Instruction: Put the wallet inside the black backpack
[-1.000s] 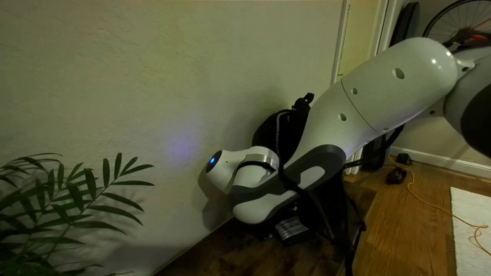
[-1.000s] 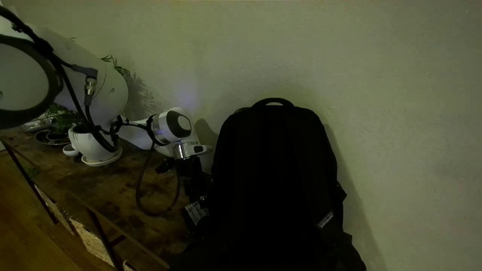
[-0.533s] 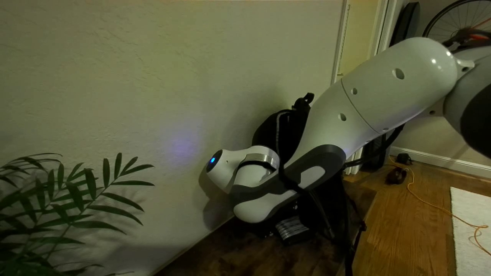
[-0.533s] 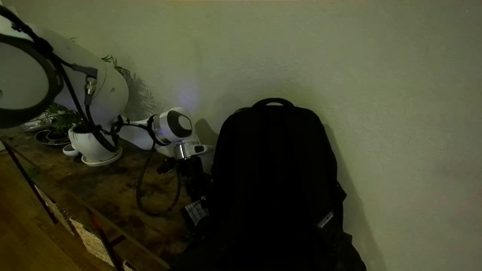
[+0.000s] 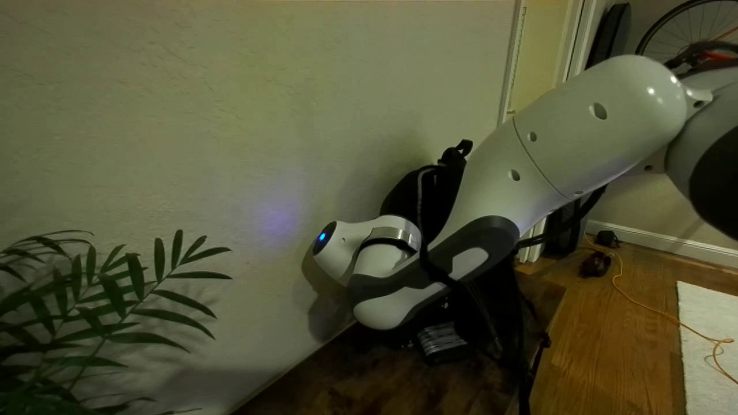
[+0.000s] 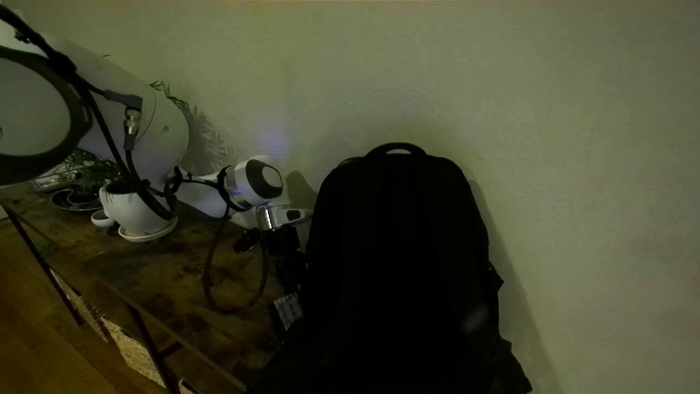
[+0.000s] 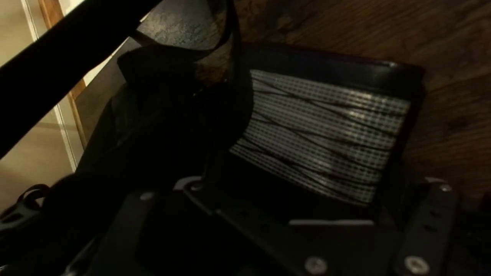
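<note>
Wallet (image 7: 326, 134) sits outside the black backpack (image 6: 404, 262) in a dim room, its pale, dark-lined patch plain in the wrist view. The gripper (image 7: 312, 182) is spread wide there, with a finger to either side of the wallet's lower edge; shadow hides whether they touch it. In both exterior views the wallet appears just beside the backpack, at the wooden tabletop (image 6: 153, 273), though whether it rests flat on the wood cannot be told. The backpack stands upright by a pale wall (image 6: 590, 164), its dark fabric giving up little detail. The white robot arm (image 5: 548, 150) reaches down in front of it in an exterior view, covering part of it, a blue light (image 5: 321, 237) glowing near the arm's lower end. Leaves of a plant (image 5: 136, 275) fill a lower corner in an exterior view. A white pot (image 6: 128, 216) stands on a saucer (image 6: 145, 237), well apart from the wallet. An orange cord (image 5: 651, 309) crosses the floor (image 5: 588, 346) onto a pale rug (image 5: 709, 351).
</note>
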`<state>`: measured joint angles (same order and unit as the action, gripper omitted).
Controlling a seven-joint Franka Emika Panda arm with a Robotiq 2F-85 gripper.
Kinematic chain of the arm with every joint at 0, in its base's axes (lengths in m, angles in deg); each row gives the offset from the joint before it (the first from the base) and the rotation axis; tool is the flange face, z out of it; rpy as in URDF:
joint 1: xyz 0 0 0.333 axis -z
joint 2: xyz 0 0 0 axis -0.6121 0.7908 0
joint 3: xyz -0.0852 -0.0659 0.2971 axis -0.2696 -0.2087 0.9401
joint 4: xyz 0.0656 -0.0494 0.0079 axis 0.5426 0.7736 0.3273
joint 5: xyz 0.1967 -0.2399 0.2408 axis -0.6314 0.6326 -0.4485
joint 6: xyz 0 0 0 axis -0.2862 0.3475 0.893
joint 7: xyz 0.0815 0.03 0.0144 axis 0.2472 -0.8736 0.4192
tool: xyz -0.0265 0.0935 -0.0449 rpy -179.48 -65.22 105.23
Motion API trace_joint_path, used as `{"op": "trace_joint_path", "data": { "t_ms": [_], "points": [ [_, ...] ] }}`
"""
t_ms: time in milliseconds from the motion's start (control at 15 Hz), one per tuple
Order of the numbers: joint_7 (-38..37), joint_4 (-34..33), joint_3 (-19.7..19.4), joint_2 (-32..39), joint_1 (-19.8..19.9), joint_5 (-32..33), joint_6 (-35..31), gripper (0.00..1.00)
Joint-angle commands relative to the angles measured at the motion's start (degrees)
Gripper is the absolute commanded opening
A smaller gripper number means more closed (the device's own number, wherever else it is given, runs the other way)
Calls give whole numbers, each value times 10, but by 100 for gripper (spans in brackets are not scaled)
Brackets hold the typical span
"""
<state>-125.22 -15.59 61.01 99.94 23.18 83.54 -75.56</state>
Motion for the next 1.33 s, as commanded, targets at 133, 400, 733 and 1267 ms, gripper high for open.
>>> {"op": "trace_joint_path", "data": {
  "t_ms": [133,400,733,1267],
  "points": [
    [-11,0,-16,-7,-7,7,23,100],
    [-14,0,-19,-9,-11,7,27,100],
    [-15,-1,-25,-10,-17,8,31,100],
    [-18,-4,-31,-11,-23,8,43,100]
  ]
}}
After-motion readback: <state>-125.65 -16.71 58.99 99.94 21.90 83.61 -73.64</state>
